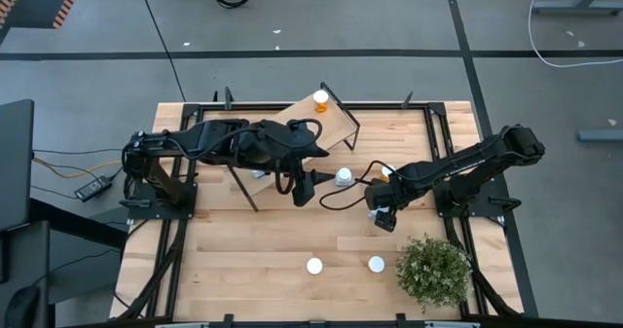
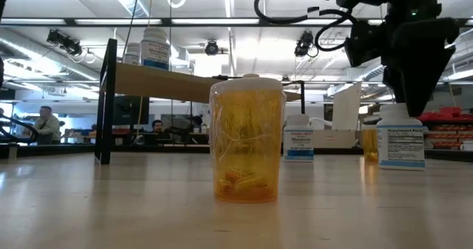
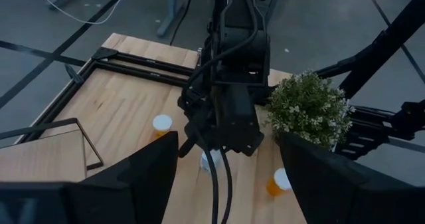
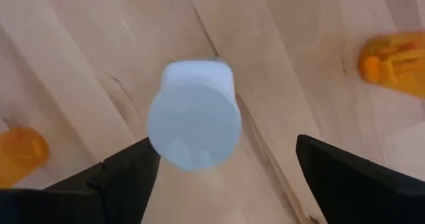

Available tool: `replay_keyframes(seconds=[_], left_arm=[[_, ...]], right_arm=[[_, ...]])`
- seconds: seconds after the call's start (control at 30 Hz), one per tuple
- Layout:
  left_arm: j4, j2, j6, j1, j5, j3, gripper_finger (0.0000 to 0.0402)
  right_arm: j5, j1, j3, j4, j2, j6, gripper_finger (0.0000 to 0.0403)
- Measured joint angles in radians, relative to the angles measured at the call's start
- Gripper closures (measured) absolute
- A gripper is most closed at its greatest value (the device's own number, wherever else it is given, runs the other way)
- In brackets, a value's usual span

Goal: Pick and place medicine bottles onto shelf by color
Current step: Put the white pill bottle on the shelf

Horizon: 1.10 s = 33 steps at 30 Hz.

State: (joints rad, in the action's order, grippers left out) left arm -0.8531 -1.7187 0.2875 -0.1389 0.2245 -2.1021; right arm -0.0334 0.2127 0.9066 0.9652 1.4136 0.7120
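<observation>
Fingers (image 4: pixel 119 184) of our right gripper (image 4: pixel 226 177) stand apart over a round white-capped bottle (image 4: pixel 194 121) on grained wood tabletop (image 4: pixel 86 71). Toward ten o'clock, our left gripper (image 1: pixel 303 194) is open, higher than the slanted shelf (image 1: pixel 336 128).

the dark left arm reaches toward the table's middle, its two-finger left gripper (image 1: pixel 302 194) pointing mostly sideways, fingers apart. the dark right arm stretches inward, its right gripper (image 1: pixel 384 218) lowered, fingers spread wide.
</observation>
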Motion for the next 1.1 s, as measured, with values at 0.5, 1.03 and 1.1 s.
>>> replay_keyframes(seconds=[0.5,1.03,1.1], left_arm=[[-0.017,0.0,0.016,-0.001,0.0,0.0,0.0149],[-0.074,0.0,0.023,-0.001,0.0,0.0,0.017],[-0.074,0.0,0.023,-0.001,0.0,0.0,0.017]], right_arm=[[0.009,0.0,0.0,-0.035,0.0,-0.004,0.0154],[0.023,0.0,0.0,-0.035,0.0,-0.005,0.0216],[0.023,0.0,0.0,-0.036,0.0,-0.005,0.0209]])
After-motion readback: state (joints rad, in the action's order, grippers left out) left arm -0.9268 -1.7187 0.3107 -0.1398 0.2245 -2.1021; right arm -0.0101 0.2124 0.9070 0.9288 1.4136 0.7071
